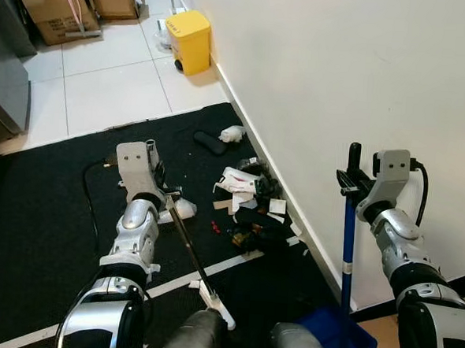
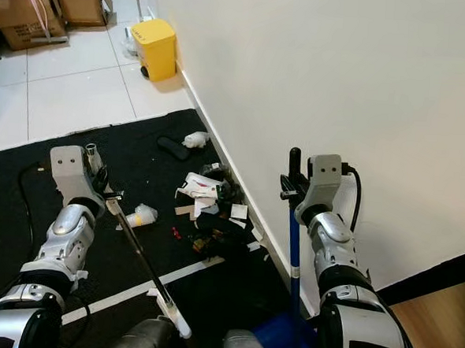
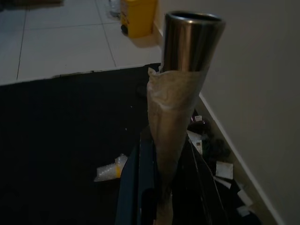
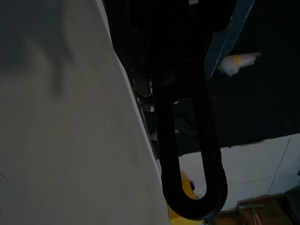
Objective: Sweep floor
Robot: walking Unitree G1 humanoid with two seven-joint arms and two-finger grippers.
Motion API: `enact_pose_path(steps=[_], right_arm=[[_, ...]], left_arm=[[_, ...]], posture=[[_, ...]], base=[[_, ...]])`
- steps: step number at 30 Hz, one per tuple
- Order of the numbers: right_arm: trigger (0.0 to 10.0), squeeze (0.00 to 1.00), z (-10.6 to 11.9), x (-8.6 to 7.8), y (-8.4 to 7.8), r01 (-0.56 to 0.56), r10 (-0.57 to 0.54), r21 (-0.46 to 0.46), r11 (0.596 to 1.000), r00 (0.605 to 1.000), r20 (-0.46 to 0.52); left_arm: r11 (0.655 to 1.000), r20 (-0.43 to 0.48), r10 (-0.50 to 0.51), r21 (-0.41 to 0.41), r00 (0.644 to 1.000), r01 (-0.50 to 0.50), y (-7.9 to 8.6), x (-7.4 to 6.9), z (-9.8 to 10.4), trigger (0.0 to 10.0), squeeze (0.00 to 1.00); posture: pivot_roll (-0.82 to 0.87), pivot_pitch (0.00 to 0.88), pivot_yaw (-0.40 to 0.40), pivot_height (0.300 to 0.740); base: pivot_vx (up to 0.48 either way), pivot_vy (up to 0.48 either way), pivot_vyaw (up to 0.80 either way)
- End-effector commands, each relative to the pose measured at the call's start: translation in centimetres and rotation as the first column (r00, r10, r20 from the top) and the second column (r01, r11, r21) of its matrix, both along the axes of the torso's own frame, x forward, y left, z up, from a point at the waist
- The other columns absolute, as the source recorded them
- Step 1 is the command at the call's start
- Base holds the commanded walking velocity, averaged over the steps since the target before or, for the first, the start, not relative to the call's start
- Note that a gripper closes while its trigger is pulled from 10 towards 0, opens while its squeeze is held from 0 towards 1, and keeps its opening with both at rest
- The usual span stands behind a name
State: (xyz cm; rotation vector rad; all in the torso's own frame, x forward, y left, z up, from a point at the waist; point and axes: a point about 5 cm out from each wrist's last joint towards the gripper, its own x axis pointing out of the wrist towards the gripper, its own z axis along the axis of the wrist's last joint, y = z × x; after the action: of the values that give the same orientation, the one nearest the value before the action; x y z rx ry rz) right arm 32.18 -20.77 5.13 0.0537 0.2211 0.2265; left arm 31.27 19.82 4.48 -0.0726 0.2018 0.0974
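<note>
A pile of paper scraps and dark litter (image 1: 250,203) lies on the black mat (image 1: 49,210) against the white wall. A crumpled white and yellow wrapper (image 1: 184,209) lies just left of the pile. My left gripper (image 1: 162,187) is shut on the broom handle (image 1: 192,254), a taped metal pole (image 3: 180,84) that slants down toward my feet. My right gripper (image 1: 350,185) is shut on the upright blue dustpan handle (image 1: 348,236), just below its black loop (image 4: 192,140). The blue dustpan (image 1: 335,332) rests on the floor by the wall.
A black object (image 1: 209,143) and a white crumpled wad (image 1: 233,133) lie farther along the wall. A yellow bin (image 1: 188,41) stands on the white tiles beyond the mat, with cardboard boxes (image 1: 57,9) behind. A white tape line (image 1: 235,262) crosses the mat.
</note>
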Motion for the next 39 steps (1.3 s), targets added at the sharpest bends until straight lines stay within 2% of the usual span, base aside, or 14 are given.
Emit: enact_pose_path(steps=[1, 3, 7, 17, 26, 32, 37, 39], right_arm=[[10.0, 0.0, -0.6, -0.2, 0.6, 0.042, -0.04, 0.101, 0.994, 0.999, -0.019], [10.0, 0.0, -0.9, -0.5, 0.4, 0.063, -0.06, 0.103, 0.993, 0.998, -0.033], [10.0, 0.0, -1.2, -0.7, 0.2, 0.067, -0.063, 0.101, 0.993, 0.997, -0.04], [10.0, 0.0, -1.3, -0.9, 0.3, 0.028, -0.025, 0.101, 0.994, 0.999, -0.036], [10.0, 0.0, -2.5, -2.0, 0.8, 0.055, -0.048, 0.127, 0.99, 0.997, -0.061], [10.0, 0.0, -2.7, -2.2, 0.7, 0.056, -0.049, 0.13, 0.99, 0.997, -0.062], [10.0, 0.0, -2.7, -2.3, 0.6, 0.062, -0.054, 0.132, 0.989, 0.997, -0.063], [10.0, 0.0, -2.7, -2.4, 0.3, 0.07, -0.063, 0.134, 0.988, 0.996, -0.06]], left_arm=[[0.999, -0.058, -0.027, 0.028, 0.998, 0.029, -0.1, -0.6, -1.0, 10.0, 0.0], [0.995, -0.09, -0.048, 0.082, 0.995, 0.055, 0.3, -0.9, -1.4, 10.0, 0.0], [0.989, -0.11, -0.054, 0.134, 0.992, 0.069, 0.8, -1.4, -1.8, 10.0, 0.0], [0.997, -0.066, 0.016, 0.08, 0.998, -0.01, 1.3, -1.4, -1.3, 10.0, 0.0], [0.997, -0.065, 0.01, 0.081, 0.998, -0.005, 1.5, -2.0, -1.7, 10.0, 0.0], [0.997, -0.069, 0.001, 0.08, 0.998, 0.004, 1.3, -2.1, -1.8, 10.0, 0.0], [0.998, -0.061, -0.021, 0.066, 0.998, 0.025, 1.0, -2.0, -1.6, 10.0, 0.0], [0.998, -0.084, -0.025, 0.047, 0.996, 0.029, 1.0, -1.6, -1.5, 10.0, 0.0]], posture=[[0.01, 0.051, 0.033, 0.74], [0.01, 0.061, 0.028, 0.74], [0.02, 0.057, 0.024, 0.74], [0.02, 0.053, 0.009, 0.74], [0.03, 0.061, 0.014, 0.74], [0.03, 0.067, 0.017, 0.74], [0.03, 0.069, 0.018, 0.74], [0.03, 0.072, 0.02, 0.74]], base=[[0.0, 0.0, 0.0], [0.0, 0.0, 0.0], [0.0, 0.0, 0.0], [0.0, 0.03, 0.0], [0.0, 0.41, 0.0], [0.0, 0.472, 0.0], [0.0, 0.105, 0.0], [0.0, -0.48, 0.0]])
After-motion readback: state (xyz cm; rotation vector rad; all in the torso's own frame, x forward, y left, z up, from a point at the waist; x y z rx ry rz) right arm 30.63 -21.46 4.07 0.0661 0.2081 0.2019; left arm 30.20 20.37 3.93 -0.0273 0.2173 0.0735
